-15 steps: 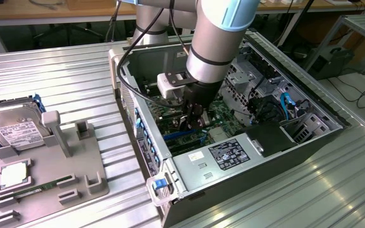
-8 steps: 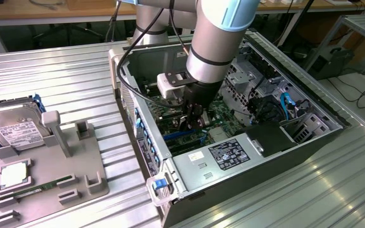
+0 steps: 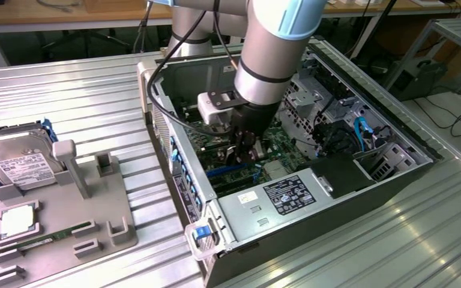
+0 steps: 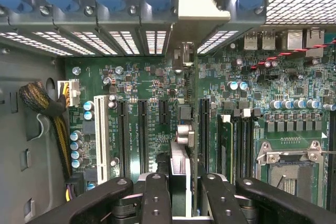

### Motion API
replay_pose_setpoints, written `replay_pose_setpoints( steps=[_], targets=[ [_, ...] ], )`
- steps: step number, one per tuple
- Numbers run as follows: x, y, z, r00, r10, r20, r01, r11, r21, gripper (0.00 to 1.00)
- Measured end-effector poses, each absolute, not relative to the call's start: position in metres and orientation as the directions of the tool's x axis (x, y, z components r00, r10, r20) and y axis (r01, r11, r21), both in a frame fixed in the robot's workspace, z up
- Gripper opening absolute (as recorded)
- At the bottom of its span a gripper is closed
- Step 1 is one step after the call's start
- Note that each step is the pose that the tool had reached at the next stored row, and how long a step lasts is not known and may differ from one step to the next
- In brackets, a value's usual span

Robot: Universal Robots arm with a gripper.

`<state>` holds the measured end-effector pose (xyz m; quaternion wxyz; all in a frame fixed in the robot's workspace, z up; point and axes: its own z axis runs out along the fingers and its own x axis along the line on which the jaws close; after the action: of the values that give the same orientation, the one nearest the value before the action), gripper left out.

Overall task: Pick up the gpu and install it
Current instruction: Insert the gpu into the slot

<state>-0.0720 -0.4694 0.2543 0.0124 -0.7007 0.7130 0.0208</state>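
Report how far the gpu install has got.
Done: the gpu is off the fixture tray and inside the open computer case. In hand: the gripper grips the card edge-on between its fingers, above the motherboard, its metal bracket toward the rear slot openings. Left: whether the card is fully seated in its slot cannot be told; the gripper has not let go.

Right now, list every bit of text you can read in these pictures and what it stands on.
None can be read.
Power supply label: white print on black, too small.
Hard drive label: blurred.
Motherboard: white lettering between the slots, too small.
Gpu, held edge-on in the gripper: no text visible.
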Motion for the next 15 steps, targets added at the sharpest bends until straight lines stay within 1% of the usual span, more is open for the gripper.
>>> replay_pose_setpoints(
  steps=[15],
  targets=[
    [-0.0732, -0.4655, 0.2477, -0.018, -0.999, -0.047, -1.000, 0.017, 0.015, 0.28]
  ],
)
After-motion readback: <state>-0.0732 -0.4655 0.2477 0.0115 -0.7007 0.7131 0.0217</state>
